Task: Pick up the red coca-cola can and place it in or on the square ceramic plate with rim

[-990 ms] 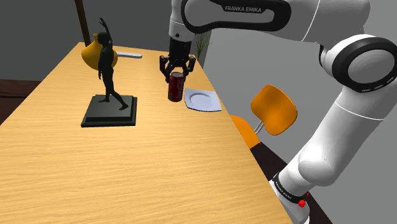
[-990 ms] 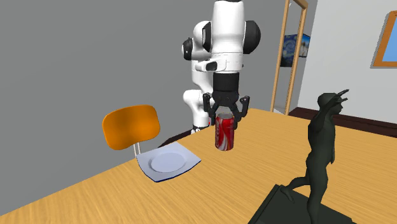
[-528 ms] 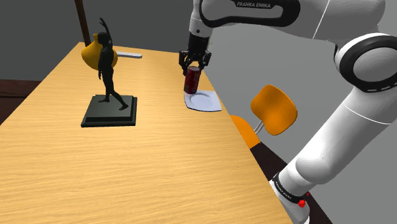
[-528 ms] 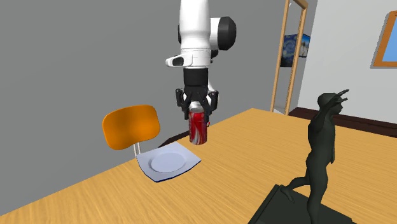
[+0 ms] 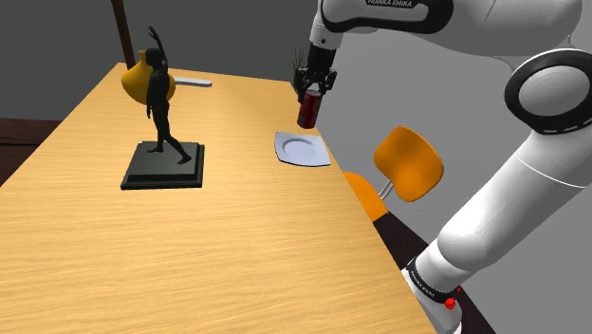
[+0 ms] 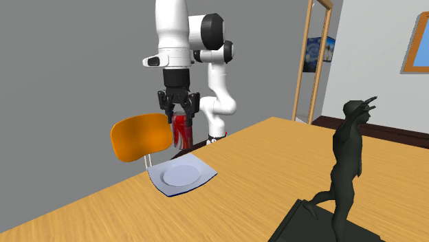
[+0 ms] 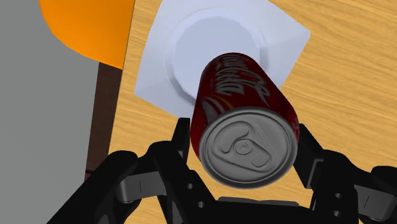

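wooden table (image 5: pixel 190 247): one plate (image 5: pixel 302 150), one held can (image 5: pixel 308 109).

In the wrist view the can (image 7: pixel 245 121) covers part of the plate (image 7: pixel 154 71), and the top edge cuts the chair (image 7: pixel 89 25). In the shoulder view the statue (image 5: pixel 159 102) hides part of the yellow vase (image 5: pixel 134 82), and the arm (image 5: pixel 531 85) runs off the top edge. In the second exterior view the bottom edge cuts the statue's base.
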Controlling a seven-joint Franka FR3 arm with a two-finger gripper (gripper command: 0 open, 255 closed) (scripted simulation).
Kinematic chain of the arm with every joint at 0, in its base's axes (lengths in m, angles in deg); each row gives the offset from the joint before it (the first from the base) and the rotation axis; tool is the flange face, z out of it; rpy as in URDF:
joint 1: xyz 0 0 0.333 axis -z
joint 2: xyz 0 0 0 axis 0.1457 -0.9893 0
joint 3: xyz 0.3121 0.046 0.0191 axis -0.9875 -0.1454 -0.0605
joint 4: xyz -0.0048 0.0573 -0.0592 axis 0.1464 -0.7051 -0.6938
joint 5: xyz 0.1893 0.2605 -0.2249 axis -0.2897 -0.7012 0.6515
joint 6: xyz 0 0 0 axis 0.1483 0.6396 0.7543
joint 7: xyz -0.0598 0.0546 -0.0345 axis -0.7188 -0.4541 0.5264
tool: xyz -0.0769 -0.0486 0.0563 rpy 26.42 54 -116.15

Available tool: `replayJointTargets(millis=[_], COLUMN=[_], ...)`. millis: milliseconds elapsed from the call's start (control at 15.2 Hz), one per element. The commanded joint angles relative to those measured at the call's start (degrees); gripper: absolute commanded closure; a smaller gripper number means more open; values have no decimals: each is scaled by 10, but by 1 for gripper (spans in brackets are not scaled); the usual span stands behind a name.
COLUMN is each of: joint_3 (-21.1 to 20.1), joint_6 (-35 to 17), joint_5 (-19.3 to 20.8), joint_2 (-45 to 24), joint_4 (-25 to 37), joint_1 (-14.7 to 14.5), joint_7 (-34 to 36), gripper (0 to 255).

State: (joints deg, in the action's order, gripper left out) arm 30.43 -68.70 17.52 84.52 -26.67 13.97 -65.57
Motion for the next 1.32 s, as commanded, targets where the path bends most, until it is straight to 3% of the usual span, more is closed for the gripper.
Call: replayJointTargets(millis=[0,1254], joint_3=[7,8], joint_6=[-2,-142], joint_5=[-1,2], joint_2=[1,-9], joint_4=[-3,-133], joint_1=[8,8], joint_7=[-17,-16], gripper=[255,255])
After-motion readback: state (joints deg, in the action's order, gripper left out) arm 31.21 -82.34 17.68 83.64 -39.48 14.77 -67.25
